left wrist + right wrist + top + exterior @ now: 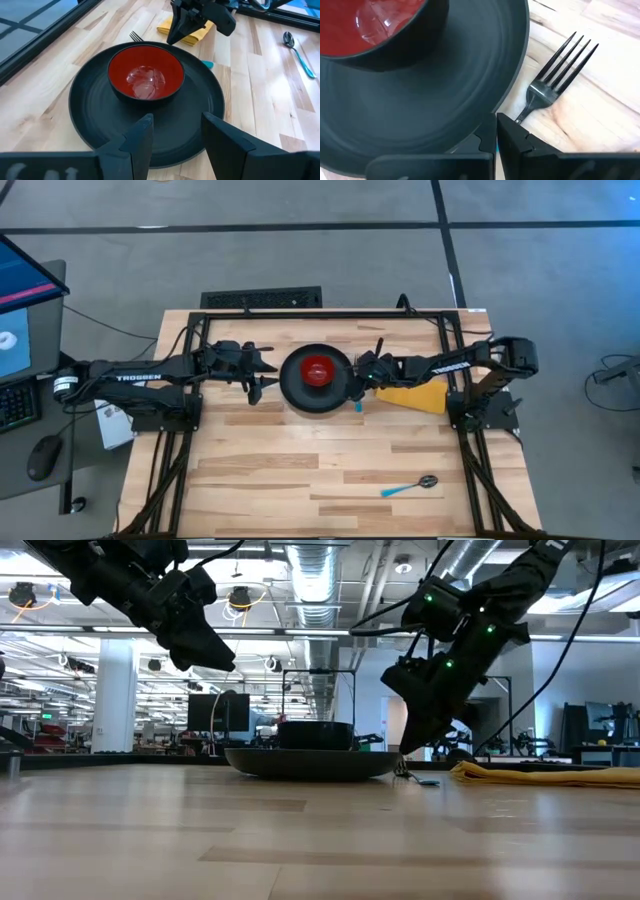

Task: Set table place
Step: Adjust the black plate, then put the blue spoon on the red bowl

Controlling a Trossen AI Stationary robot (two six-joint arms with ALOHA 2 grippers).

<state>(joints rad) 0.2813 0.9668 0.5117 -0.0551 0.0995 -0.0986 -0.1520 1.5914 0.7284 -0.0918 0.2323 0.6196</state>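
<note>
The round black plate [300,392] lies at the table's middle with the small red bowl [318,370] standing in it. My left gripper [175,122] is open and hovers above the plate's left rim, touching nothing. My right gripper [496,125] is shut and reaches down at the plate's right edge, over the blue-handled fork [555,70]. The fork lies beside the plate with its tines pointing to the table's far edge. The yellow napkin [415,396] lies flat to the right of the fork. The blue-handled spoon [410,486] lies near the table's near right corner. My right gripper comes slanting down from the table's right over the fork at its neck [524,114], where the metal stem meets the blue handle. The stem runs beneath the shut fingers [512,137], which hide part of it. The fork lies level at the table top beside the plate's rim.
A black metal frame [320,315] runs along the table's far edge and both sides. The near half of the table [280,480] holds only the spoon. A desk with a monitor and a mouse [42,455] stands off the table's left.
</note>
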